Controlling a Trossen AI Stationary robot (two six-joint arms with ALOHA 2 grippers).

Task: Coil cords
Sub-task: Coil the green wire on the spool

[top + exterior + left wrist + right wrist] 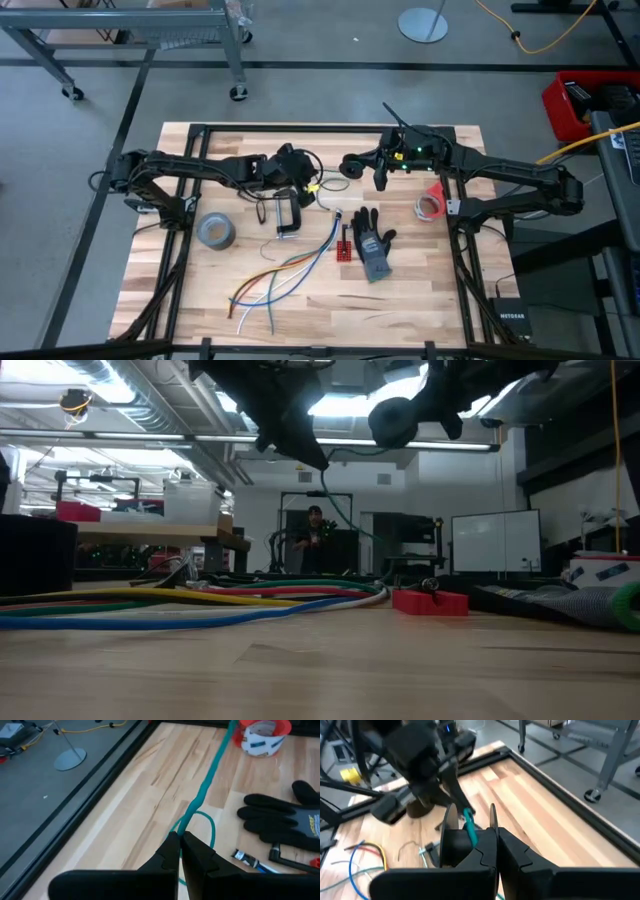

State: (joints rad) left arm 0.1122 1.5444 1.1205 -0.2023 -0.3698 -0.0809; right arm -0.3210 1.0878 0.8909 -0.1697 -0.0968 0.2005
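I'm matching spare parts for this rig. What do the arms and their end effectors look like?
Both arms, left arm and right arm, are dark, slim and jointed. The right arm shows a small green light near its wrist. Each end effector, left and right, has two black, angular fingers tapering to narrow tips.

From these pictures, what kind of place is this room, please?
Probably a robotics lab or workshop. A wooden table carries loose wires, a grey tape roll and a glove. Beyond it, the low view shows a whiteboard and benches with equipment.
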